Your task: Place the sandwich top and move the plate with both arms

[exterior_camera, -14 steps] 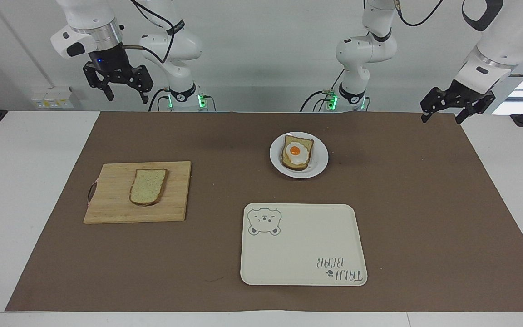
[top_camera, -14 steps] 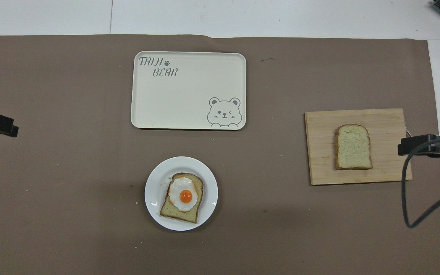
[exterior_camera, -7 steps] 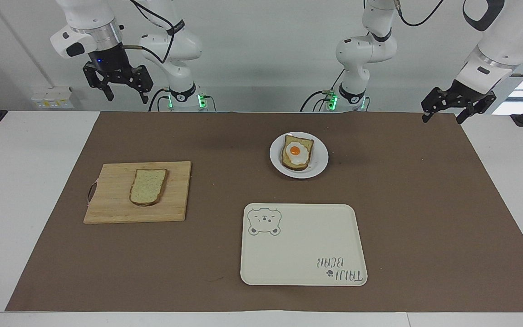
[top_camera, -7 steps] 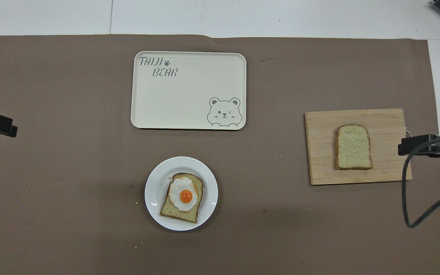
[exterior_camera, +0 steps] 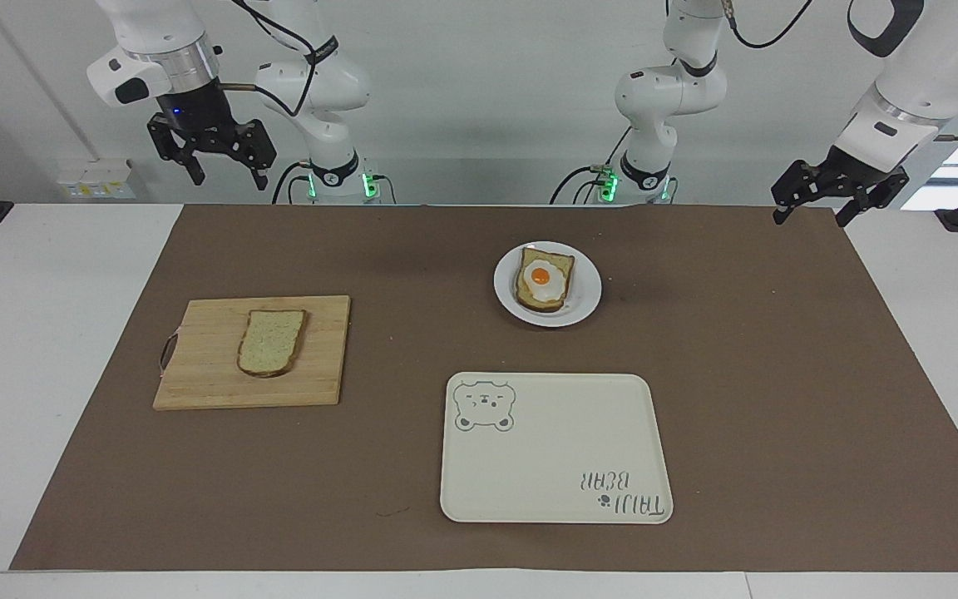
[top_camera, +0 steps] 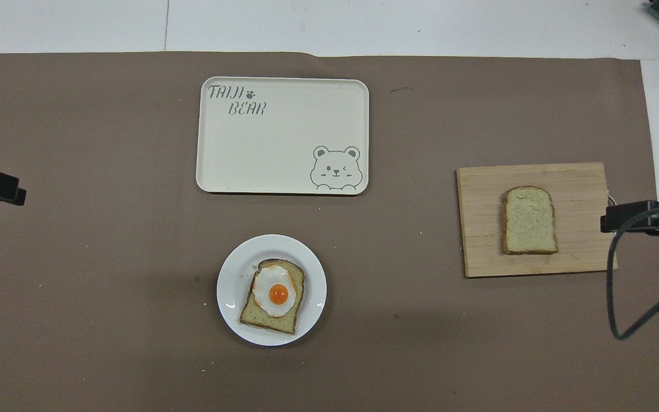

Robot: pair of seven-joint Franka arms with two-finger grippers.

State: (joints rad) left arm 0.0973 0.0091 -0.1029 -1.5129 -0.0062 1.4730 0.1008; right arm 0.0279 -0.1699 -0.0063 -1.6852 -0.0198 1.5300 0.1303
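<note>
The sandwich top (exterior_camera: pixel 271 342), a plain speckled slice, lies flat on a wooden cutting board (exterior_camera: pixel 213 374) toward the right arm's end; it also shows in the overhead view (top_camera: pixel 528 220). The white plate (exterior_camera: pixel 585 291) holds a bread slice with a fried egg (exterior_camera: pixel 542 279). My right gripper (exterior_camera: pixel 228 177) hangs open and empty, high up, and in the overhead view (top_camera: pixel 644 217) it is over the board's outer edge. My left gripper (exterior_camera: pixel 809 218) is open and empty, raised at the left arm's end, apart from the plate.
A cream rectangular tray with a bear drawing (exterior_camera: pixel 554 457) lies farther from the robots than the plate. A brown mat (exterior_camera: pixel 778 374) covers the table's middle. A black cable (top_camera: pixel 615 286) hangs from the right arm.
My right gripper has barely moved. The left gripper, the bread, the plate and the tray have not moved.
</note>
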